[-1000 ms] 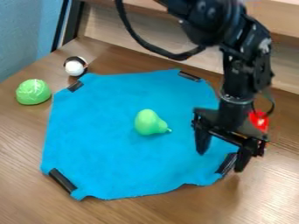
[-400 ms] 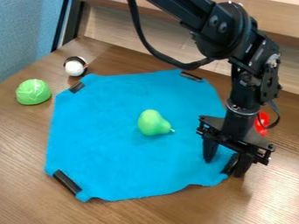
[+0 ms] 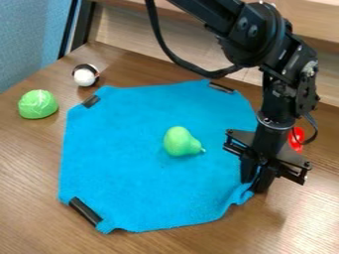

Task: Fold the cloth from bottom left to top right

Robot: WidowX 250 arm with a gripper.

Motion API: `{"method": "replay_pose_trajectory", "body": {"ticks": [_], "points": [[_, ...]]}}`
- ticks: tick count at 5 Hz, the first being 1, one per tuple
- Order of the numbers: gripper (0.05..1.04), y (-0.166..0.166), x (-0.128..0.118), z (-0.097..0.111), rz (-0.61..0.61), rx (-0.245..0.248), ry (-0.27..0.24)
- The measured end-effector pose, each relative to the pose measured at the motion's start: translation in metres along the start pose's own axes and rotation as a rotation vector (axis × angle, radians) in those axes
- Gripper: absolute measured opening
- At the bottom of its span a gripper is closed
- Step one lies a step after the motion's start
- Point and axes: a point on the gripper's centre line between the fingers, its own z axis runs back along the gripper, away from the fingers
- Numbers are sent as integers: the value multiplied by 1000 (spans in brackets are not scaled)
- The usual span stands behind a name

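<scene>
Gripper (image 3: 255, 182) at the right of the frame, low over the table (image 3: 39, 198), its two fingers drawn together on the lower right corner of the blue cloth (image 3: 132, 158), which puckers where they pinch it. The cloth lies spread across the middle of the frame, and no part of it is folded over. On it, right of its centre, sits a green pear (image 3: 181, 142); a black strip (image 3: 85, 211) marks the lower left corner.

The step in hand looks to be the grasp, with the lift and the fold yet to do. The task names the bottom left, but the corner held is at the lower right of the frame, so the task may count its sides from elsewhere; I cannot tell. If this is the corner meant, the next move calls for raising it clear of the table, then carrying it across to the opposite corner, at the upper left, and laying it down. The pear could roll or be covered on the way, and a thin pinch might slip.
</scene>
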Motion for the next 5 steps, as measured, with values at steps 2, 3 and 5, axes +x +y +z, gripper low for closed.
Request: {"method": "replay_pose_trajectory", "body": {"ticks": [2, 3, 5], "points": [[68, 13, -5, 6, 13, 5, 33], [68, 30, 1, 34, 42, -8, -9], [68, 67, 9, 65, 111, -25, -34]]}}
